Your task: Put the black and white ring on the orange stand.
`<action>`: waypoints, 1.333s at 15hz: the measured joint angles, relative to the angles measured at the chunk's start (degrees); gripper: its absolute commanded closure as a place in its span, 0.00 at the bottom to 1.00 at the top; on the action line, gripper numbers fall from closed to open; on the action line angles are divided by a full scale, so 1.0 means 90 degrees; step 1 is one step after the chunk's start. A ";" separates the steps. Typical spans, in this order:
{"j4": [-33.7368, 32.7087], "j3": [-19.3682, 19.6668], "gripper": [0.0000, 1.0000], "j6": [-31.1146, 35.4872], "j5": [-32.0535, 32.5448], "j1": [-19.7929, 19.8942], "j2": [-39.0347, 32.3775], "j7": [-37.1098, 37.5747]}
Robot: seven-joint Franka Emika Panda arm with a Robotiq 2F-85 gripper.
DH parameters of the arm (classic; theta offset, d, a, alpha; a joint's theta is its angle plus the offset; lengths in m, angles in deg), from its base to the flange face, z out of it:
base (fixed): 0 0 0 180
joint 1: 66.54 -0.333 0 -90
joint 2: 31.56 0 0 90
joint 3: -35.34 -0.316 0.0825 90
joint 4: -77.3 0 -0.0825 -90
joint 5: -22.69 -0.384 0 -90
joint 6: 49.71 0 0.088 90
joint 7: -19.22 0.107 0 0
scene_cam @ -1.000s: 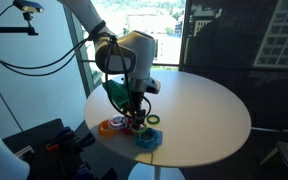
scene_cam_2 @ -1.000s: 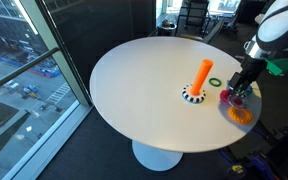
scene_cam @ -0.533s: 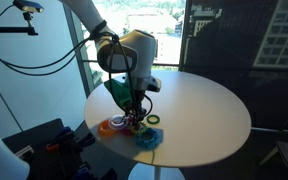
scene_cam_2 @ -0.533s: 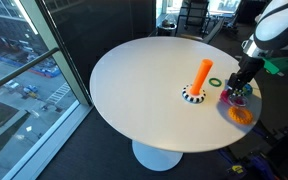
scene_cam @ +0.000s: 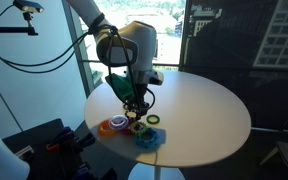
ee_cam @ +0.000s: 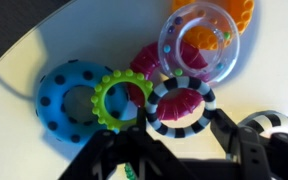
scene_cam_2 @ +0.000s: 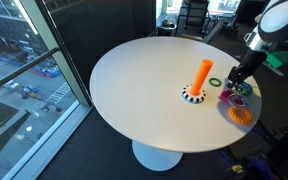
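Note:
In the wrist view my gripper (ee_cam: 181,127) is shut on the black and white ring (ee_cam: 156,104). One finger presses each side of it, and it hangs just above a red-pink ring (ee_cam: 150,60). In both exterior views the gripper (scene_cam: 136,108) (scene_cam_2: 238,82) hovers a little above the cluster of toy rings near the table edge. The orange stand (scene_cam_2: 204,74) stands upright on its striped round base (scene_cam_2: 193,96), a short way from the gripper toward the table's middle. Only part of its base shows in the wrist view.
Under the gripper lie a blue dotted ring (ee_cam: 69,100), a lime green ring (ee_cam: 119,100), a clear ball ring (ee_cam: 199,40) and an orange ring (scene_cam_2: 241,114). A dark green-rimmed ring (scene_cam_2: 216,82) lies beside the stand. The round white table (scene_cam_2: 134,90) ends close in front of the cluster.
The jaws went from open to shut on the black and white ring. The gripper has then risen slightly above the ring cluster.

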 measured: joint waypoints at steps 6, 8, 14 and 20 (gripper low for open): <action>-0.0004 0.0006 0.59 -0.0130 0.0284 0.0001 0.0620 0.0198; -0.0021 0.0003 0.59 -0.0261 0.0556 -0.0002 0.0858 0.0386; -0.0267 -0.0110 0.59 -0.1009 0.1060 -0.0128 0.1584 0.0836; -0.0576 -0.0418 0.59 -0.1710 0.1064 -0.0466 0.2073 0.1125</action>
